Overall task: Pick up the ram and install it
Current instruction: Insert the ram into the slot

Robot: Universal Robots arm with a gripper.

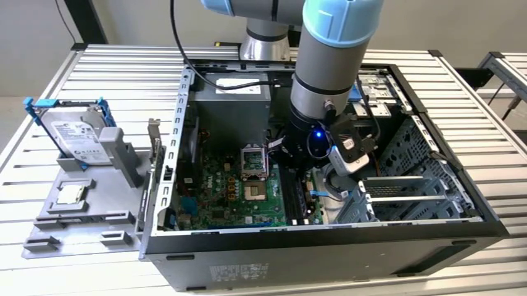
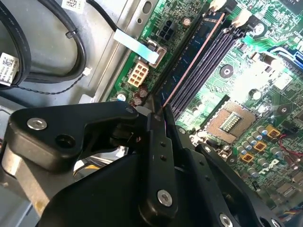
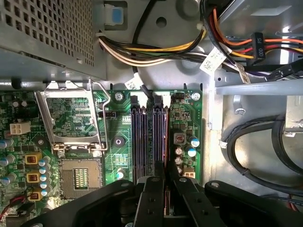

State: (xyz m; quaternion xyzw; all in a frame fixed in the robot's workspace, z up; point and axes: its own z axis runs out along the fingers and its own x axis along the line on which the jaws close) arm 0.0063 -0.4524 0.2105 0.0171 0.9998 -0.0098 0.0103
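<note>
- The gripper (image 2: 158,116) is inside the open computer case (image 1: 329,243), low over the motherboard (image 1: 239,197); in both wrist views its two black fingers (image 3: 152,198) are drawn close together and pinch the ram (image 2: 189,61) around its middle.
- The ram, a slim dark blue-green stick, stands on its long edge in line with the black memory slots (image 2: 210,64), in the slot nearest the case's metal wall; its far end reaches the white latch (image 2: 218,4) at the slot's end. Whether it is fully seated cannot be told.
- In the first wrist view the ram (image 3: 161,137) runs straight away from the fingertips, beside the other dark slots (image 3: 138,142).
- Next to the slots lies the open processor socket (image 3: 80,177) with its metal retention frame (image 3: 71,118) lifted.
- Bundled yellow, black and orange cables (image 3: 156,49) run over the case floor beyond the board.
- In the exterior view the arm (image 1: 329,68) comes down into the case from above, a blue light glowing at its wrist.
- To the exterior view's left, outside the case, a grey holder (image 1: 82,216) on the slatted table (image 1: 461,80) carries a silver hard drive (image 1: 78,139) in a blue frame and a small square silver chip (image 1: 70,194).
</note>
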